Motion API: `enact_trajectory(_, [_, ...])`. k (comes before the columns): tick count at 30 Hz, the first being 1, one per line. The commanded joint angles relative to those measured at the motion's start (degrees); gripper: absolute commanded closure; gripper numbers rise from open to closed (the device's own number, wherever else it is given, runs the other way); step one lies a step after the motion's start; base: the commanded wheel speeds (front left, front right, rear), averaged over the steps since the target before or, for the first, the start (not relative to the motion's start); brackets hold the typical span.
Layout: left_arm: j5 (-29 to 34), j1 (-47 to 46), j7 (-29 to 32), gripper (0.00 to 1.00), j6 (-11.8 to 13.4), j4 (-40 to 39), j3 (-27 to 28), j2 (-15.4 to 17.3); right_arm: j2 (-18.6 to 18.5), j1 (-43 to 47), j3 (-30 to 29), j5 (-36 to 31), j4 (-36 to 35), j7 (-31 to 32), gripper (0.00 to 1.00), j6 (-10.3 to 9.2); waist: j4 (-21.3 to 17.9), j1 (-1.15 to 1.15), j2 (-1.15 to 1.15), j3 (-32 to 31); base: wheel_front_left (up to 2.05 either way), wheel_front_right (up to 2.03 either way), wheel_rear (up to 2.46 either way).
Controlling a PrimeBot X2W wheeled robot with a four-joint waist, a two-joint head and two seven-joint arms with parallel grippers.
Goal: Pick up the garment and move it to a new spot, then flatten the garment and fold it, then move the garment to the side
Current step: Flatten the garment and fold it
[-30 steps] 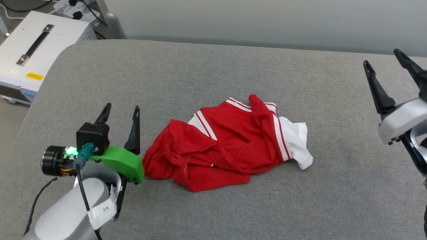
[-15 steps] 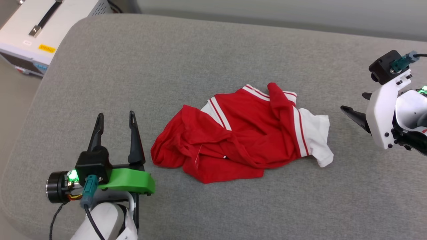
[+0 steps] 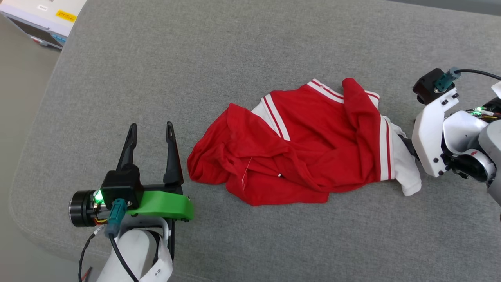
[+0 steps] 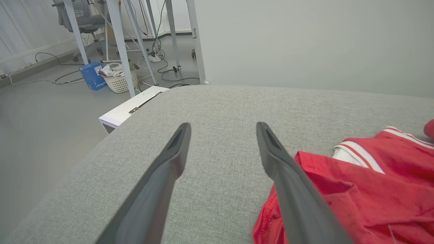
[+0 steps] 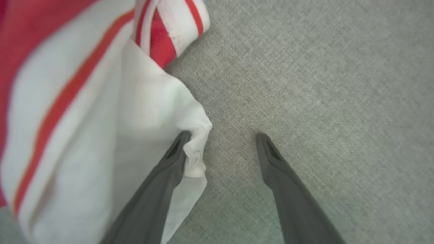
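Red, white-sleeved thin T-shirt: your right tool has dropped open against its sleeve, so pinch next; left tool hovers open.

Bright, even light leaves only faint shadows beneath the jaws; the right wrist view is blurred, softest on the garment left of its jaws.

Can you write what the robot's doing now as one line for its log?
garment: crumpled on grey cushion | left gripper: open, beside garment | right gripper: open, finger at white sleeve | phase: pre-grasp
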Motion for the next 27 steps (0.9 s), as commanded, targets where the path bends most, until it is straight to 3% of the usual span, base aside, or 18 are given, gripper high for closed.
enact_trajectory(1, [0.9,-0.9,-0.3,0.0,-0.7,0.3,0.8,-0.7,1.2,1.8,2.8,0.7,1.4,0.1,0.0,0.07,0.2,0.0,0.0,0.4,0.0,0.0,0.0])
enact_trajectory(3, [1.8,-0.8,-0.3,0.0,-1.7,0.7,1.8,-1.4,1.2,1.6,4.5,1.3,2.0,-1.2,0.0,0.07,-0.3,0.0,0.0,0.3,0.0,0.0,0.0])
enact_trajectory(4, [2.3,-0.8,-0.3,0.0,-2.2,0.9,2.4,-1.7,1.1,1.2,5.3,1.2,2.1,-2.7,0.63,0.07,-0.6,0.0,0.0,0.1,0.0,0.0,0.0])
enact_trajectory(5, [2.6,-0.7,-0.3,0.0,-2.6,1.1,2.8,-1.9,1.0,0.7,5.6,1.2,2.2,-4.1,1.0,0.07,-0.9,0.0,0.0,0.0,0.0,0.0,0.0])
enact_trajectory(10, [4.4,0.0,-0.3,0.0,-4.4,2.1,5.1,-2.9,-0.8,-2.2,5.4,0.9,1.6,-13.8,1.0,0.07,-2.7,0.0,0.0,-2.3,0.0,0.0,0.0])
enact_trajectory(14, [5.8,1.8,-0.3,0.0,-5.7,2.8,6.9,-3.3,-4.8,-2.1,1.9,1.5,-0.8,-22.2,1.0,0.07,-4.6,0.0,0.0,-5.5,0.0,0.0,0.0])
enact_trajectory(21, [7.0,4.6,-0.3,0.0,-7.0,3.0,9.0,-3.6,-10.9,4.9,-4.9,4.6,-5.1,-25.6,1.0,0.07,-7.6,0.0,0.0,-8.6,0.0,0.0,0.0])
enact_trajectory(27, [7.8,5.5,-0.3,0.0,-8.2,3.0,9.9,-4.1,-14.3,14.2,-11.7,8.0,-3.4,-25.1,1.0,0.07,-8.5,0.0,0.0,-9.1,0.0,0.0,0.0])
